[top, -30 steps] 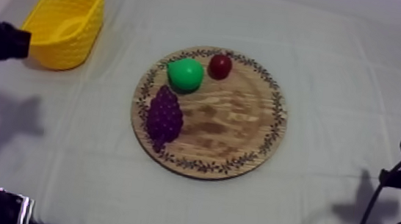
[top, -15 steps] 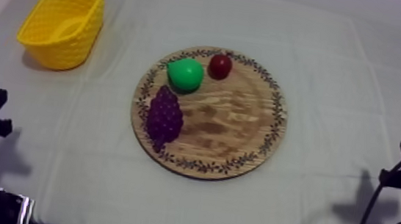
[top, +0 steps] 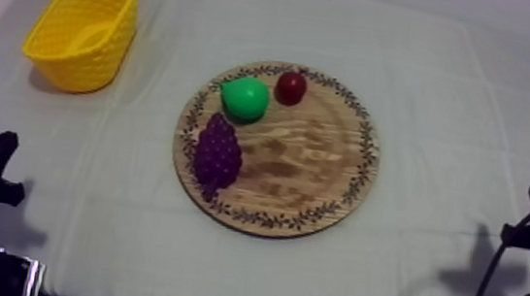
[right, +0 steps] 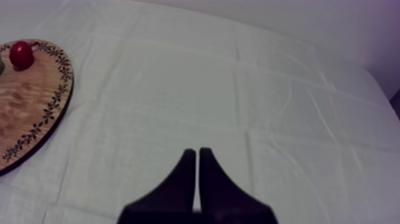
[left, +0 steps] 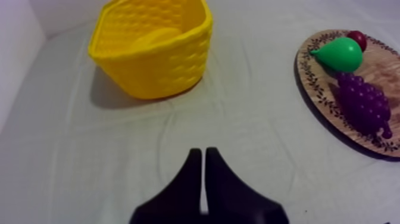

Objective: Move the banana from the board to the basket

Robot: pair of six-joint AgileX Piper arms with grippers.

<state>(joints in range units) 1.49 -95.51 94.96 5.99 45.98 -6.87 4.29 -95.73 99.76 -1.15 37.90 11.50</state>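
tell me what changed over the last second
The left gripper pulled back from beside the basket to the near left edge of the table; it is shut on nothing. Nothing was grabbed or let go. Unchanged: the banana in the basket, the pear, grapes and small red fruit on the board, and the right gripper, also shut.

R hand [right: 197, 156], fingers [right: 181, 179] together, over cloth [right: 238, 89]; wooden board [right: 30, 113] w/ small red fruit [right: 21, 55] nearby
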